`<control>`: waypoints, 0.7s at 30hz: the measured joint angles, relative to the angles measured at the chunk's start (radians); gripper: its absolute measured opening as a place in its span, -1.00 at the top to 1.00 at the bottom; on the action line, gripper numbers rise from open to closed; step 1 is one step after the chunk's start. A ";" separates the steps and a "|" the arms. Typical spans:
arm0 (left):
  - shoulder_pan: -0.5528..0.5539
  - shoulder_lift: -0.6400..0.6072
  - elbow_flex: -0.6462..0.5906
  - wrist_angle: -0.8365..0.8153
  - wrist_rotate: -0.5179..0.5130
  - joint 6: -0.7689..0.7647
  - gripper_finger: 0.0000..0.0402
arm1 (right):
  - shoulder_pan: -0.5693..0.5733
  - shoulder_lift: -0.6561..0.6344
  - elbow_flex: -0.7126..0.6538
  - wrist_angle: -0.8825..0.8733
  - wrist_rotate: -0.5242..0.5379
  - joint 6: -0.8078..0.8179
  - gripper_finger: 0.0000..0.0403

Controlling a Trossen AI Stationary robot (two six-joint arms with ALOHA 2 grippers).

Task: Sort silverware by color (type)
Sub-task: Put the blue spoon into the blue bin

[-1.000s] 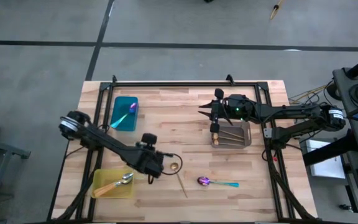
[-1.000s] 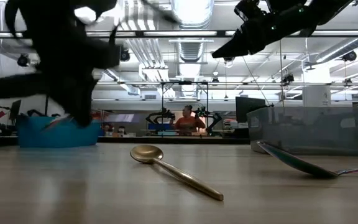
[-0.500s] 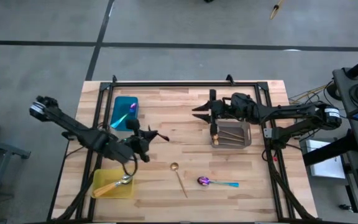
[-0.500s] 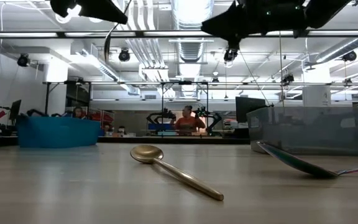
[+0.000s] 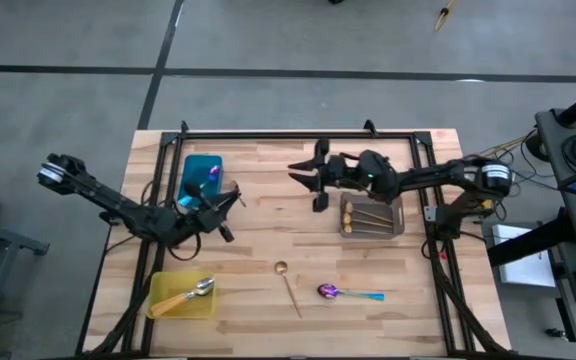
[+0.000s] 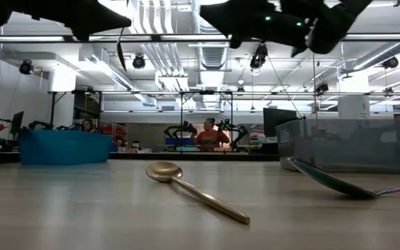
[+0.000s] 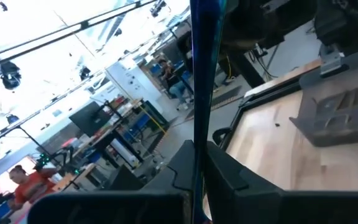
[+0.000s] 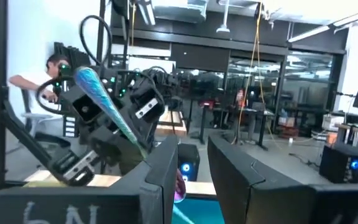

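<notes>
My left gripper (image 5: 218, 210) hovers beside the teal tray (image 5: 196, 192), shut on an iridescent blue-purple spoon (image 8: 107, 106) with a teal handle. My right gripper (image 5: 306, 180) hangs open over the table's middle, left of the grey tray (image 5: 396, 215), with nothing between its fingers. A gold spoon (image 5: 286, 283) and a purple spoon with a teal handle (image 5: 346, 293) lie flat on the table near the front edge. Another purple spoon (image 5: 211, 174) lies in the teal tray, and an orange-handled spoon (image 5: 188, 293) lies in the yellow tray (image 5: 164, 307). My left gripper pinches the spoon's thin teal handle (image 7: 196, 134) between its two fingers (image 7: 225, 174). The fingers point about level. The spoon sticks out ahead of them with its bowl (image 8: 91, 79) at the free end, lifted clear of the table.
Several gold spoons (image 5: 366, 212) lie in the grey tray. A black frame (image 5: 298, 135) runs along the table's far edge and sides. Bare wood lies between the trays in the table's middle. A person (image 6: 208, 133) sits in the room behind.
My left gripper has risen from the table beside the gold spoon and gone toward the far edge and the teal tray, tipping from pointing down to level, the spoon in its hold. My right gripper has gone from above the grey tray toward the table's left.
</notes>
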 joint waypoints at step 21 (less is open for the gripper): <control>-0.019 -0.147 -0.006 0.002 0.352 0.004 1.00 | -0.043 0.246 0.549 -0.818 -0.268 0.089 0.59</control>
